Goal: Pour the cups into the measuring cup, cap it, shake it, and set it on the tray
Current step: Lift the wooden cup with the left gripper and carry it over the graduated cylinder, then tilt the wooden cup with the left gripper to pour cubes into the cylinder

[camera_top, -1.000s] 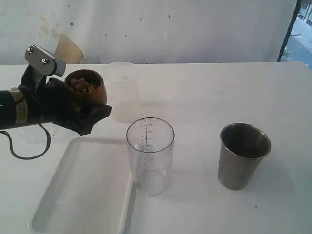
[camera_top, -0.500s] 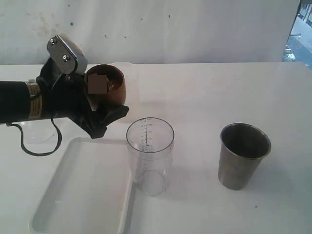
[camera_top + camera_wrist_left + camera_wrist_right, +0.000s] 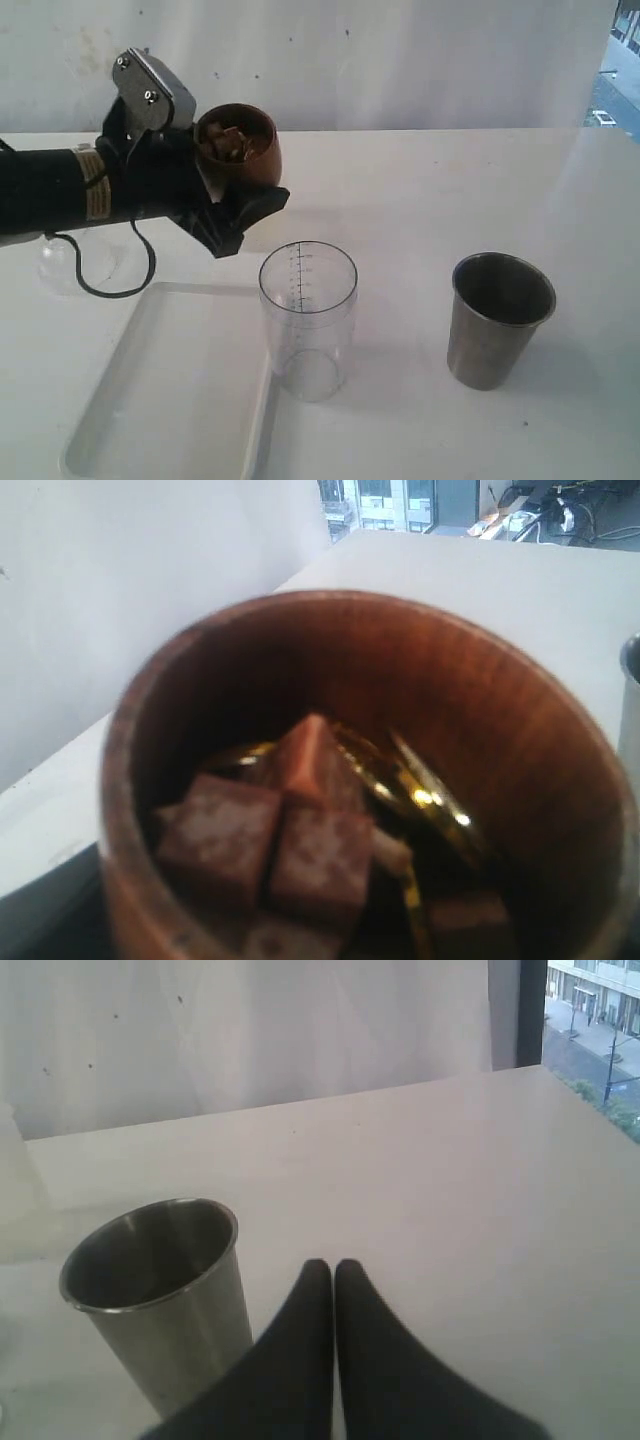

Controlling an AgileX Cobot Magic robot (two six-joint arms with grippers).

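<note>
- My left gripper [image 3: 222,180] is clamped around the wooden cup [image 3: 240,145], one black finger under its rounded belly, holding it in the air clear of the table [image 3: 450,190].
- In my left wrist view, the cup holds brown cubes [image 3: 260,840] and some shiny golden pieces [image 3: 420,790].
- The cup hangs above and to the left of the measuring cup [image 3: 308,318]; they are not touching.
- The measuring cup stands upright and uncapped, just beside the right rim of the tray [image 3: 130,400].
- My right gripper [image 3: 333,1270] has its fingers pressed together on nothing, close to the steel tumbler [image 3: 160,1290].
- The tumbler stands upright on the table, well to the right of the measuring cup.
- A clear rounded thing [image 3: 68,265] lies beyond the tray's far left corner; I cannot tell what it is.
</note>
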